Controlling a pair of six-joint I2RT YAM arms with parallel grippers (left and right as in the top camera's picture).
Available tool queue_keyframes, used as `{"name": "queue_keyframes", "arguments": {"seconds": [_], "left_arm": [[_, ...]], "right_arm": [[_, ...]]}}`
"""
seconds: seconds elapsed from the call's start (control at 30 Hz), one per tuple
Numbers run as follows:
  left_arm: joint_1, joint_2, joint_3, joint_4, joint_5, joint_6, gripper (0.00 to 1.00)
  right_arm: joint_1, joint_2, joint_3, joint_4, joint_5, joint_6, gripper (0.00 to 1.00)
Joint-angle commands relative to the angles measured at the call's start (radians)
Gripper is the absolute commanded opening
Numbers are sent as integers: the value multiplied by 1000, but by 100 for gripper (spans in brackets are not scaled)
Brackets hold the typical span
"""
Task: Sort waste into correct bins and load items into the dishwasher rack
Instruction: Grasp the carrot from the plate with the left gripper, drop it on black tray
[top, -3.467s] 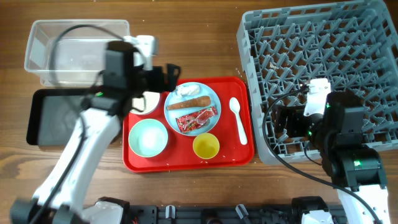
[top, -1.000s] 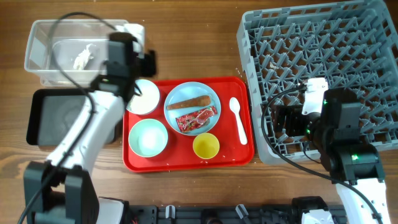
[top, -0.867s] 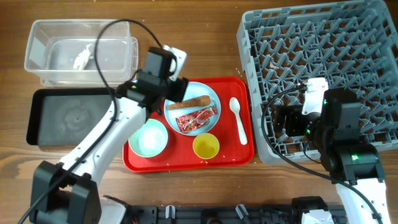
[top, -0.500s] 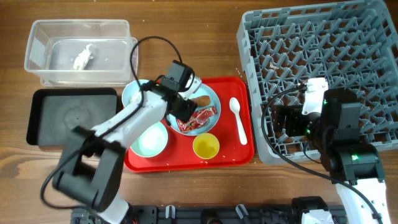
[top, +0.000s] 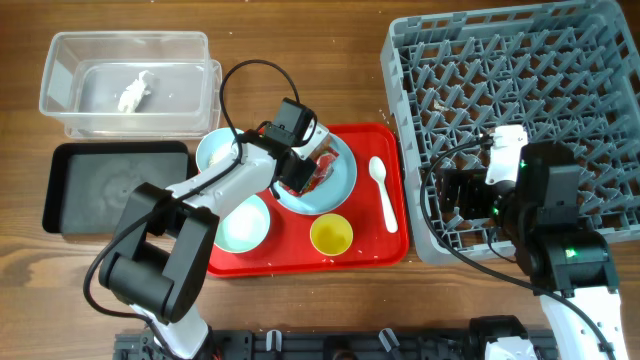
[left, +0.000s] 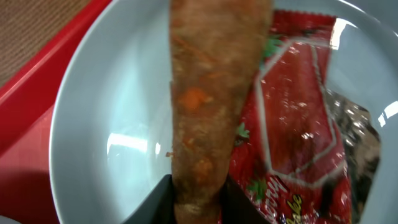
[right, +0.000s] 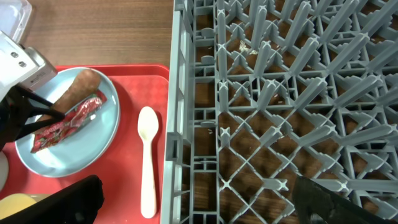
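My left gripper (left: 198, 200) is down on the light blue plate (left: 99, 130), shut on the near end of the brown food stick (left: 208, 93); a dark finger presses on each side of it. The red snack wrapper (left: 298, 143) lies on the plate beside the stick. From overhead the left gripper (top: 298, 172) covers most of the stick, and the plate (top: 338, 188) sits on the red tray (top: 375, 245). My right gripper (right: 199, 205) hangs wide open and holds nothing, above the left edge of the grey dishwasher rack (right: 280, 93). A crumpled white scrap (top: 135, 92) lies in the clear tub (top: 70, 60).
The red tray also holds a white bowl (top: 213, 152), a mint-green bowl (top: 243, 222), a yellow cup (top: 331, 234) and a white spoon (top: 383, 192). The black tray (top: 115, 187) lies left of it, below the clear tub. The rack (top: 520, 90) fills the right side.
The left arm swung from the clear tub, where the scrap now lies, over to the plate, and its jaws closed round the food stick. The right arm has not moved.
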Motion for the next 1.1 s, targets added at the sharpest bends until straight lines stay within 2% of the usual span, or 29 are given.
{"name": "queue_keyframes", "arguments": {"seconds": [0.0,0.07,0.13,0.43,0.57,0.67,0.7,0.8,0.83,1.0,1.07], "left_arm": [[0,15,-3,18,4,2,8],[0,9,0,18,-14,-5,4],[0,-23,1,18,-53,-10,4],[1,-262,1,-24,-63,-74,4],[40,-388,1,-142,-215,-281,4],[183,-520,1,-271,-237,-478,4],[274,-557,1,-324,-237,-573,4],[485,-579,1,-409,-237,-702,4],[600,-570,-9,-414,-237,-748,4],[940,-456,-69,-326,-228,-860,4],[992,-396,-69,-295,-224,-860,4]], "right_arm": [[5,3,23,-1,6,12,100],[5,3,23,-1,7,12,100],[5,3,23,-2,7,12,100],[5,2,23,-4,7,12,100],[5,2,23,-4,7,11,100],[5,2,23,-4,7,11,100],[5,3,23,-3,7,12,100],[5,2,23,-4,6,12,100],[5,3,23,-4,6,12,100],[5,2,23,-3,6,12,100],[5,2,23,-3,6,12,100]]}}
